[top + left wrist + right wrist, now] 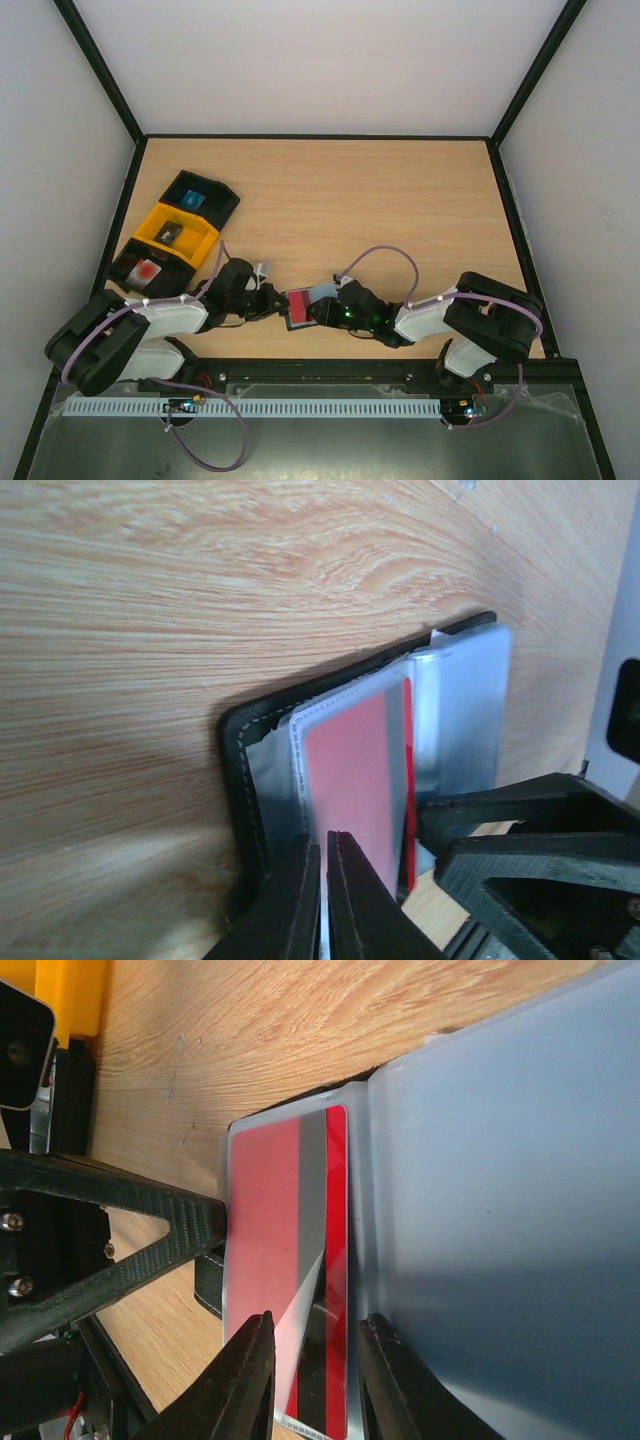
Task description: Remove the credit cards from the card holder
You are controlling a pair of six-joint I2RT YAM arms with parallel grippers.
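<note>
The card holder point(318, 294) lies open on the table between both arms, black rim point(235, 780) down and grey-blue faces point(500, 1210) up. A red credit card point(355, 770) with a grey stripe sits inside a clear sleeve point(265, 1210). My left gripper point(325, 845) is shut on the near edge of that sleeve, with only a thin pale sliver between its fingers. My right gripper point(315, 1350) stands with jaws apart over the opposite end of the same sleeve, the card's striped side showing in the gap. In the top view both grippers point(272, 300) point(326, 311) meet at the card holder.
At the left of the table stand three open trays: a black one point(222, 198) with a blue card, a yellow one point(150, 226) with a dark card, a black one point(130, 262) with a red card. The table's near edge runs just behind the arms.
</note>
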